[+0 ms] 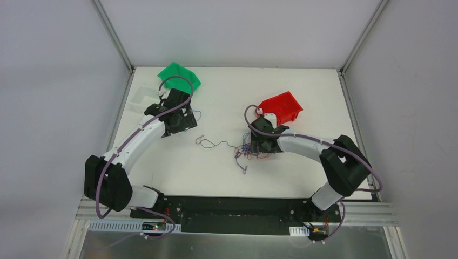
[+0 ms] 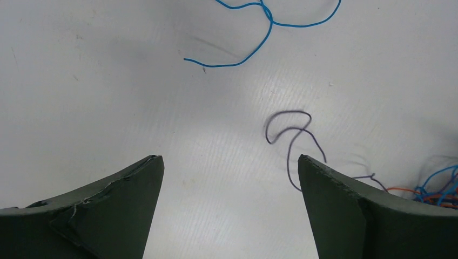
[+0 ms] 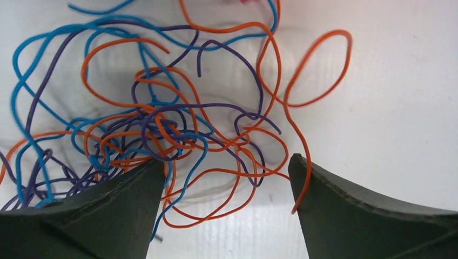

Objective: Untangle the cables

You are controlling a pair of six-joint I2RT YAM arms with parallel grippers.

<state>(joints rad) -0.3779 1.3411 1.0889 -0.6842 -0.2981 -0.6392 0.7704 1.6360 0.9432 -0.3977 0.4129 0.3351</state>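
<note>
The cables form a tangle (image 1: 249, 152) of orange, blue and purple wires right of the table's middle. In the right wrist view the tangle (image 3: 162, 124) fills the left and centre. My right gripper (image 3: 227, 167) is open just over it, with orange and blue loops lying between the jaws; it also shows in the top view (image 1: 263, 142). A dark purple strand (image 1: 213, 143) trails left from the tangle. My left gripper (image 2: 230, 162) is open and empty above bare table, with the purple strand's curl (image 2: 294, 137) by its right finger and a separate blue wire (image 2: 264, 32) beyond. In the top view the left gripper (image 1: 180, 120) is at the back left.
A green bin (image 1: 178, 75) stands at the back left behind the left gripper. A red bin (image 1: 282, 107) stands just behind the right gripper. A clear tray (image 1: 141, 96) sits at the left edge. The white table (image 1: 216, 178) is walled on three sides.
</note>
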